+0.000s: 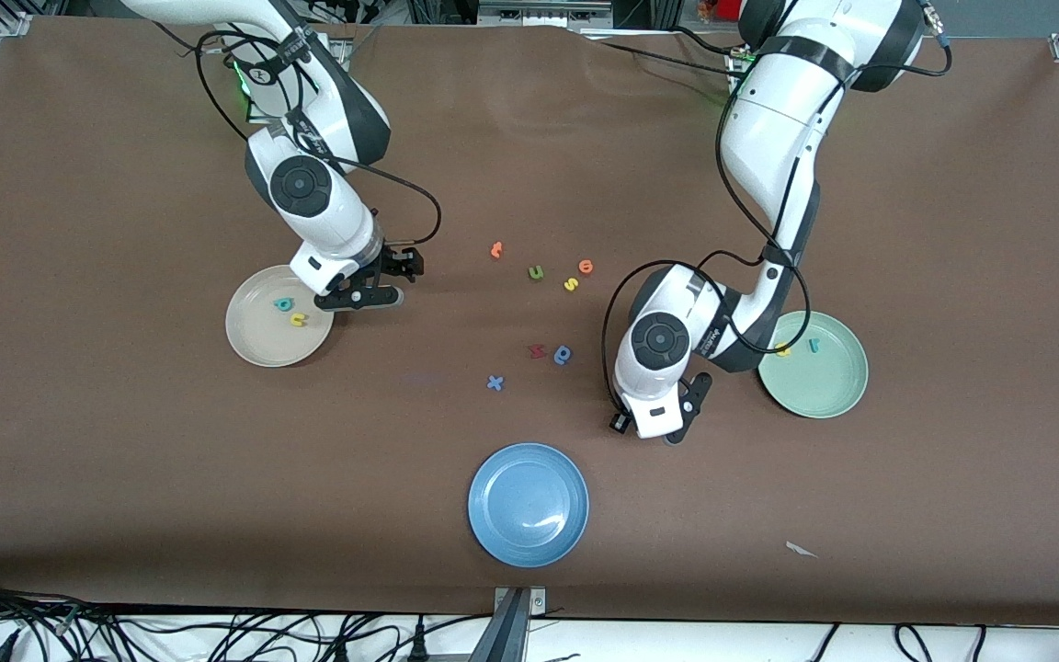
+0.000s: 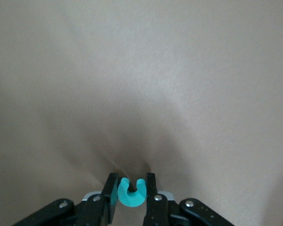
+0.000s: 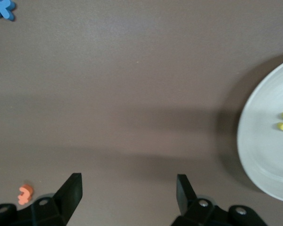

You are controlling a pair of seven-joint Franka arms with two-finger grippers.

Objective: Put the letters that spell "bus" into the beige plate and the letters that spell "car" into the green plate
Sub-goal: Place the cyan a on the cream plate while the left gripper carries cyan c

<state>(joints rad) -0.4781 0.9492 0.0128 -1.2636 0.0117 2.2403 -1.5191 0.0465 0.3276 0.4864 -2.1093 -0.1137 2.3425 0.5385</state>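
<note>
We see the left gripper (image 2: 131, 195) low over bare brown table (image 1: 125, 460), its fingers clamped on the teal c (image 2: 131, 194), between the blue plate (image 1: 529, 504) and the green plate (image 1: 814, 364). The green plate, toward the left arm's end, holds a yellow letter (image 1: 783, 350) and a thin teal letter (image 1: 814, 345), partly hidden by the left arm. The right gripper (image 3: 127, 200) hangs with its fingers spread wide apart, holding nothing, just beside the beige plate (image 1: 278, 316), where a teal letter (image 1: 284, 304) and a yellow u (image 1: 297, 319) lie. Loose in the middle lie a yellow s (image 1: 571, 284), an olive u (image 1: 536, 272), two orange letters (image 1: 496, 249), a red one (image 1: 536, 350), a blue one (image 1: 563, 354) and a blue x (image 1: 495, 382).
</note>
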